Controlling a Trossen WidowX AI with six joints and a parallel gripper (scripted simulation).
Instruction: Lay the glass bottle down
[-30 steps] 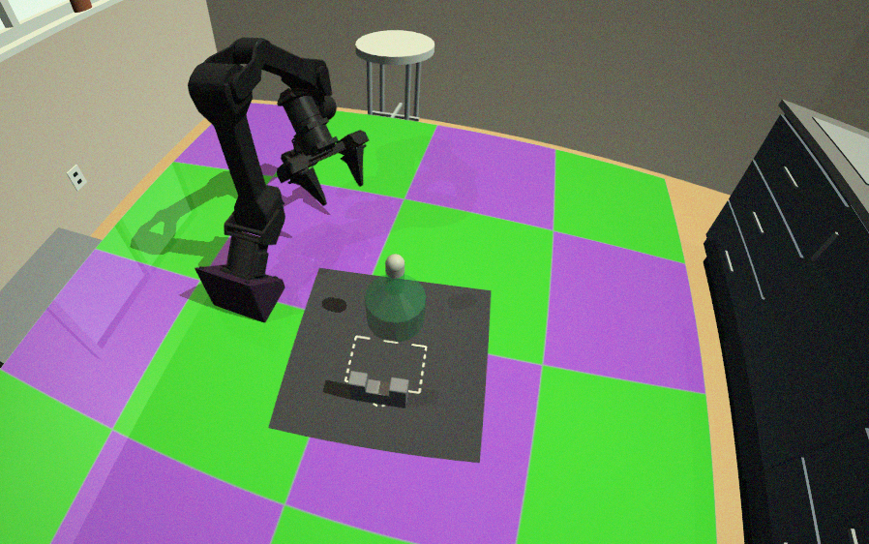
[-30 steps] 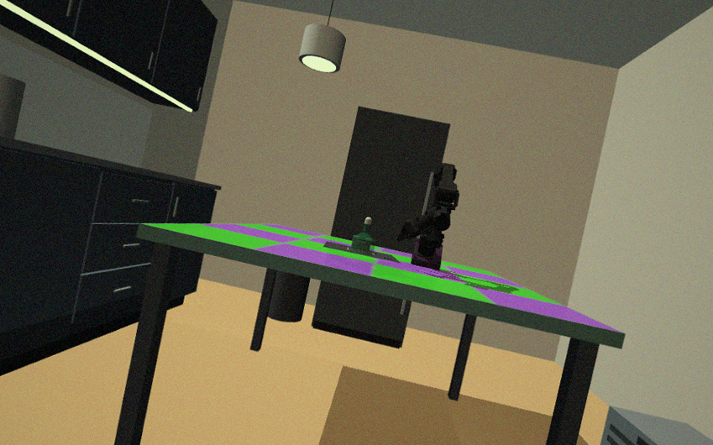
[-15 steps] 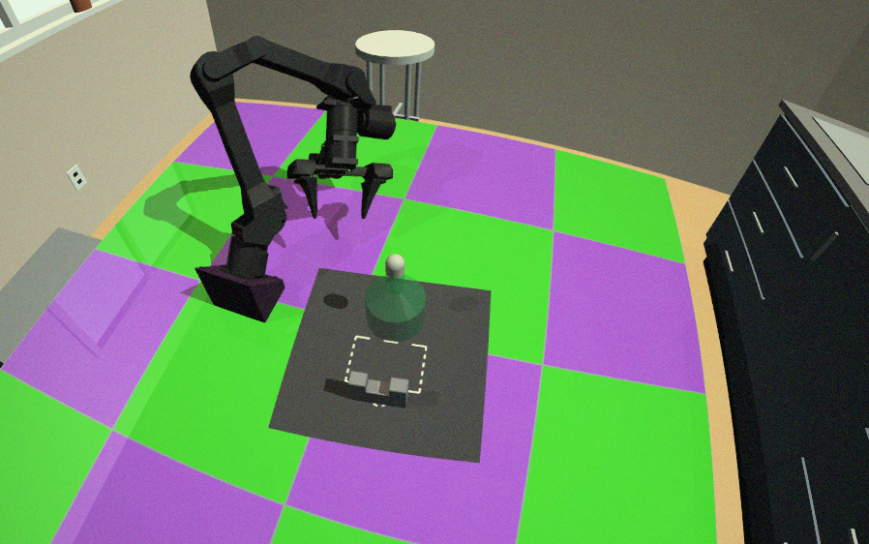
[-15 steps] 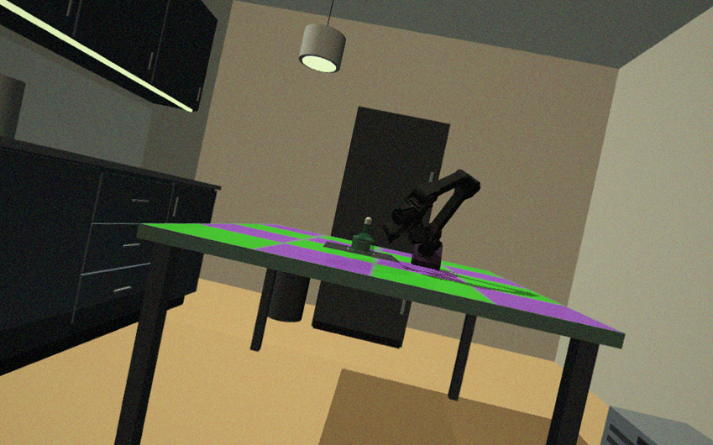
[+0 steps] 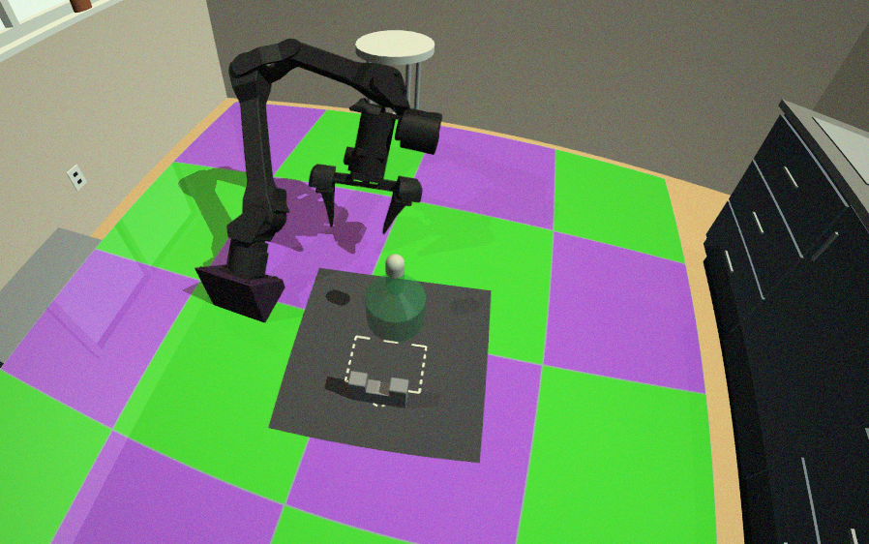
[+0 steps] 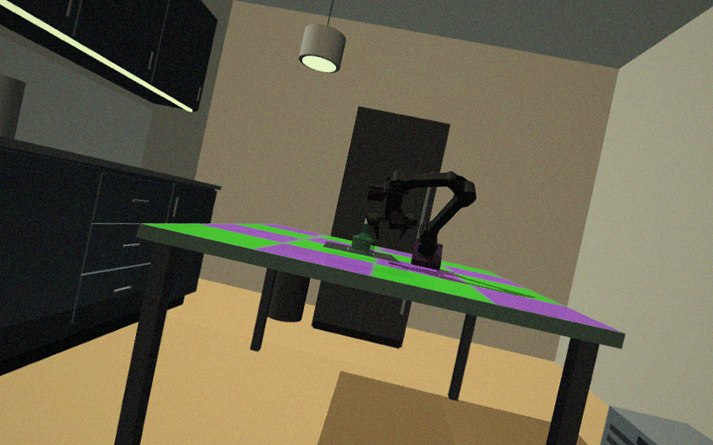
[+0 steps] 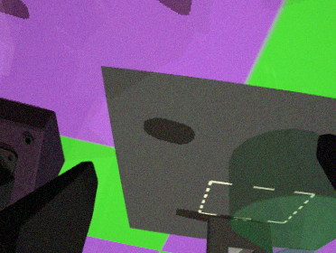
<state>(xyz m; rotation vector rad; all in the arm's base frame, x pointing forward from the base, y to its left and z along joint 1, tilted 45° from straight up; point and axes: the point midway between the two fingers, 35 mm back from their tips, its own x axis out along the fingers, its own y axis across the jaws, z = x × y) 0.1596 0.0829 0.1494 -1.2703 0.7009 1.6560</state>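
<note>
Above checkered table (image 5: 609, 308) (image 6: 325, 260) | arm (image 5: 257, 147) (image 6: 428, 180) arched, wrist bent downward | fingers (image 5: 395, 208) (image 6: 405, 228) wide apart

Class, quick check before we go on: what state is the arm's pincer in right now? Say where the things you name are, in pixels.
Pincer (image 5: 358, 228) (image 6: 390, 236): open, holding nothing; the green bottle (image 5: 395, 309) (image 6: 361, 242) (image 7: 284, 167) stands upright, ungripped.

Green bottle (image 5: 395, 309) (image 6: 361, 242) (image 7: 284, 221), green-and-purple checkered table (image 5: 614, 308) (image 6: 325, 260) (image 7: 203, 41).

Glass bottle (image 5: 395, 308) (image 6: 361, 241) (image 7: 284, 226): translucent green, wide body, sloping shoulder, pale rounded top. Upright on dark mat, just beside dashed outline (image 5: 425, 369) (image 7: 300, 208). Outline: pale, roughly rectangular, flat on mat. U-shaped rest (image 5: 398, 385): grey, blocky, at outline's side farther from bottle. Neck not seated.
</note>
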